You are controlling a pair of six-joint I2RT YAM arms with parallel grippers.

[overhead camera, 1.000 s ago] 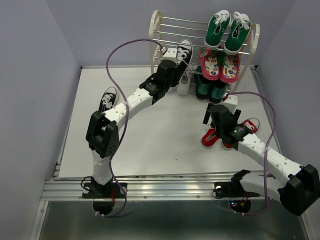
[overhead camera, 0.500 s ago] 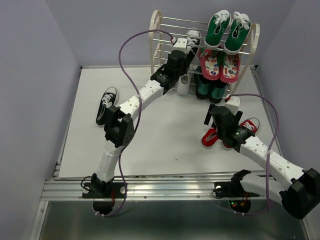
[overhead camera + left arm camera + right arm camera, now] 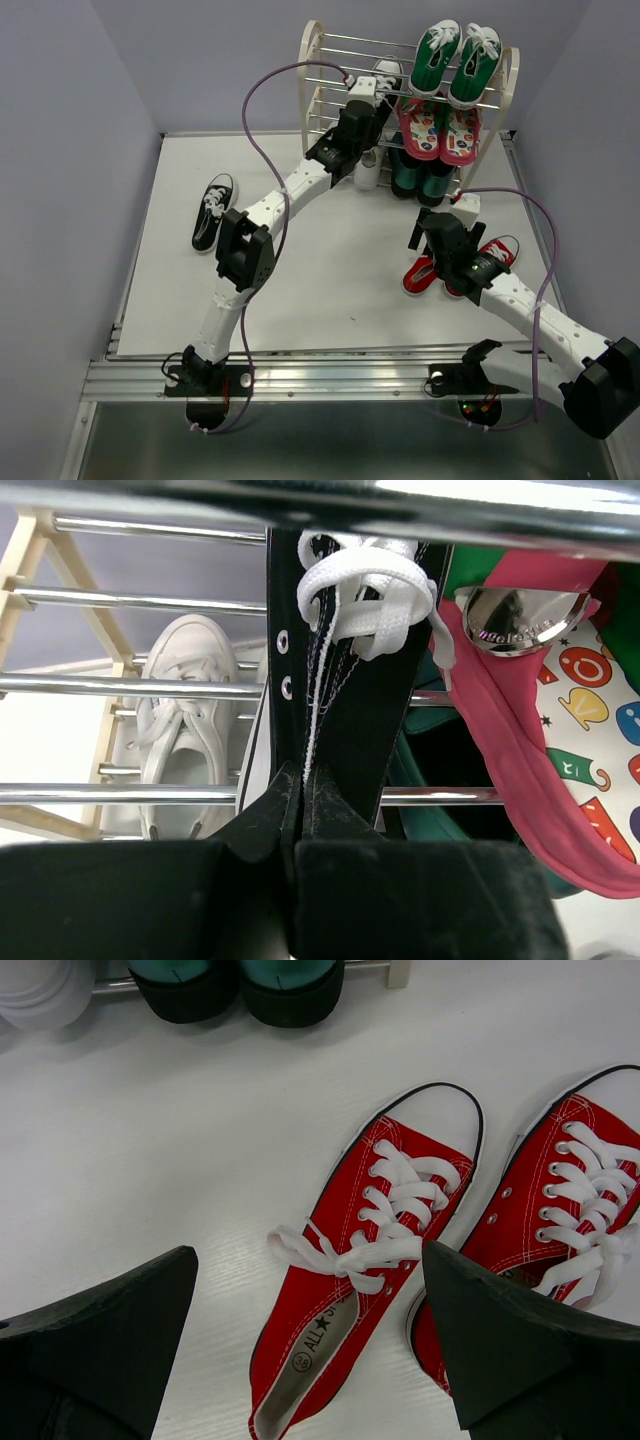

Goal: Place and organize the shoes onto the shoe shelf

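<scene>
My left gripper [image 3: 372,97] is shut on the side wall of a black sneaker with a white toe cap [image 3: 345,670] and holds it among the rods of the shoe shelf [image 3: 312,60], on its left half, beside the pink slippers. The other black sneaker [image 3: 212,212] lies on the table at the left. White sneakers [image 3: 180,715] sit on a low tier [image 3: 368,172]. My right gripper [image 3: 310,1290] is open and empty, hovering just above the left red sneaker [image 3: 370,1250]; the second red sneaker [image 3: 560,1200] lies beside it. Both red sneakers show in the top view [image 3: 420,275].
Green sneakers [image 3: 455,60] stand on the shelf's top right, pink patterned slippers [image 3: 440,130] below them, dark green shoes [image 3: 420,180] at the bottom right. The slipper [image 3: 520,710] is right next to the held sneaker. Walls enclose the white table [image 3: 300,290].
My left arm has shifted back and to the right, still holding the black sneaker at the shelf's upper left tiers. The right gripper has barely shifted above the red sneakers.
</scene>
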